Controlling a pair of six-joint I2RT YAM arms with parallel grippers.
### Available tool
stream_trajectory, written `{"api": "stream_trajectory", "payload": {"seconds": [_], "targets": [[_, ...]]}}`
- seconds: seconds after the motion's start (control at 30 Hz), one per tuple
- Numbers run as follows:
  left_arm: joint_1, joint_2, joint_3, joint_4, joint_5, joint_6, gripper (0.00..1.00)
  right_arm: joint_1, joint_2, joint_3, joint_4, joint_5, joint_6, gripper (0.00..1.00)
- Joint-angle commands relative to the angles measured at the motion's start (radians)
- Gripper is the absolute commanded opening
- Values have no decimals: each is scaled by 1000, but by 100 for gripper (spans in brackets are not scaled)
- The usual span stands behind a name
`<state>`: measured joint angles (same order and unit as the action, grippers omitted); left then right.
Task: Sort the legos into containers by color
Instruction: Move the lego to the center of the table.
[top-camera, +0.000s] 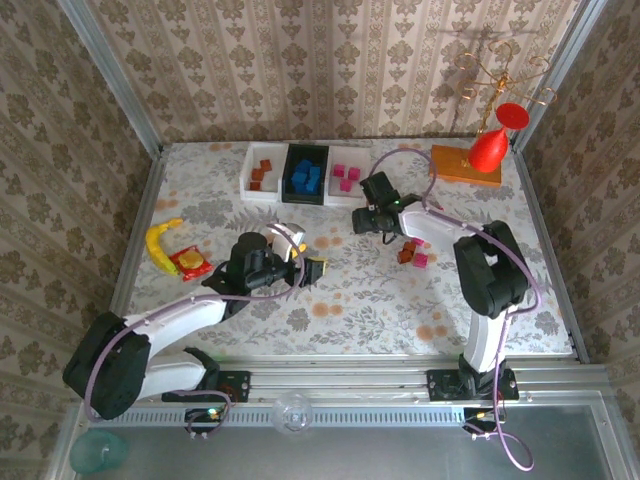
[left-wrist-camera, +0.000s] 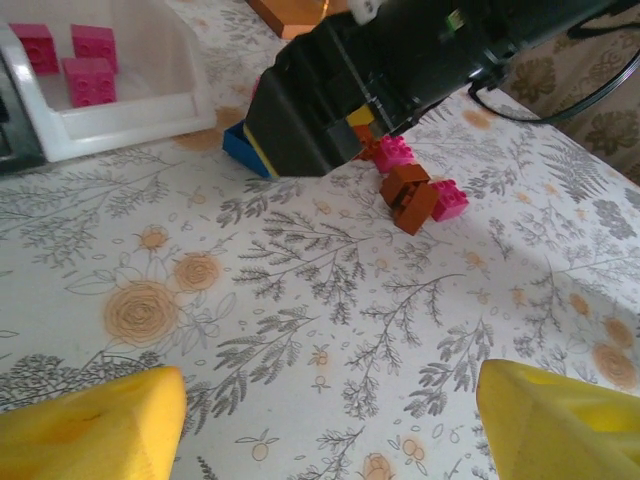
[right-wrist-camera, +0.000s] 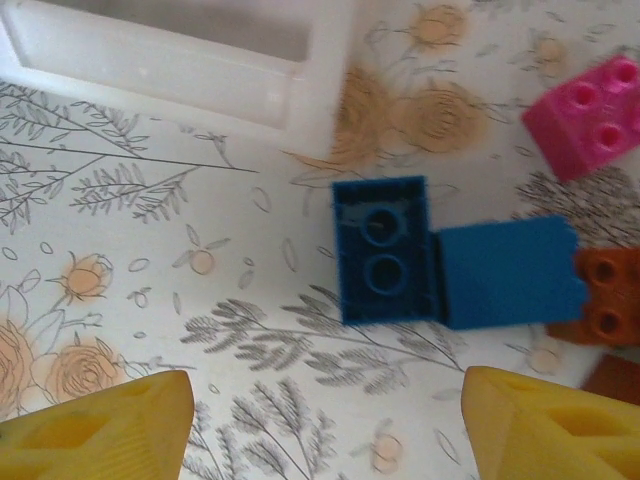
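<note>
r gripper (right-wrist-camera: 320, 425) hung wide & empty over two touching blue legos (right-wrist-camera: 385, 250), just beside the white bin (right-wrist-camera: 200, 70). l gripper (left-wrist-camera: 330, 425) was wide too, nothing in it. risk: closing off-centre could catch both bricks, or shove one into the orange-brown brick (right-wrist-camera: 605, 300), giving a tilted grip & a drop.

Left gripper (left-wrist-camera: 330, 415) and right gripper (right-wrist-camera: 325, 420) both gape.

Loose legos (top-camera: 407, 254) lie near-right of the containers (top-camera: 262, 196).
</note>
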<state>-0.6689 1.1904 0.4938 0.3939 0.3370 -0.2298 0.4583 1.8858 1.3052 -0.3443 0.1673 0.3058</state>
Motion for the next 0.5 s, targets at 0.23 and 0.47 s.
{"api": "stream_trajectory", "payload": {"seconds": [0.23,0.47], "targets": [[-1,-47,12,-29,-55,52,78,-4,157,171,-27,15,-57,66],[-1,-60,12,-43,-61,61,78,-24,198,199,-29,19,-55,65]]}}
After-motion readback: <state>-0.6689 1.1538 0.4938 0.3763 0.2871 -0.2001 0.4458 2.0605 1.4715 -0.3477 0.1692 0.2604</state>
